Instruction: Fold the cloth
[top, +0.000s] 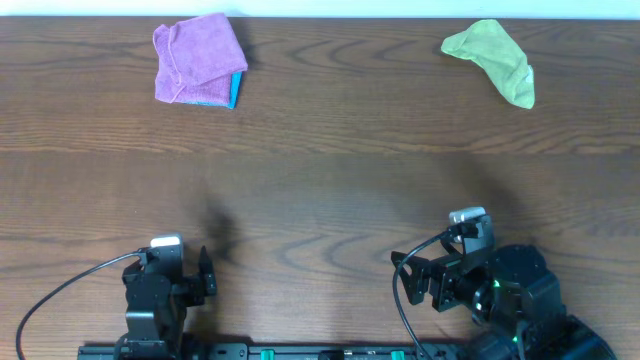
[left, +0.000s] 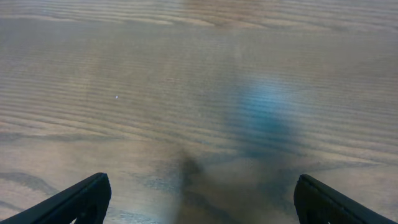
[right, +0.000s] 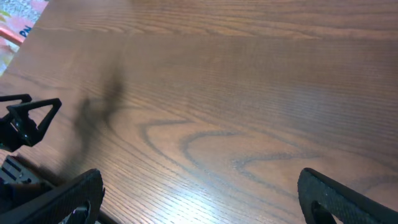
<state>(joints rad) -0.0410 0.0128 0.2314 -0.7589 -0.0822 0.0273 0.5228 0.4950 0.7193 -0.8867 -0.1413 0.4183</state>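
Note:
The purple cloth (top: 195, 60) lies at the far left of the table, loosely folded into a rumpled, roughly square shape on top of a blue cloth (top: 235, 90). It shows in the overhead view only. My left gripper (top: 205, 275) (left: 199, 202) is open and empty over bare wood near the front edge, far from the cloth. My right gripper (top: 410, 278) (right: 199, 199) is also open and empty near the front edge on the right.
A lime-green cloth (top: 492, 58) lies crumpled at the far right. The wooden table (top: 330, 180) spans the view. My left gripper shows at the left edge of the right wrist view.

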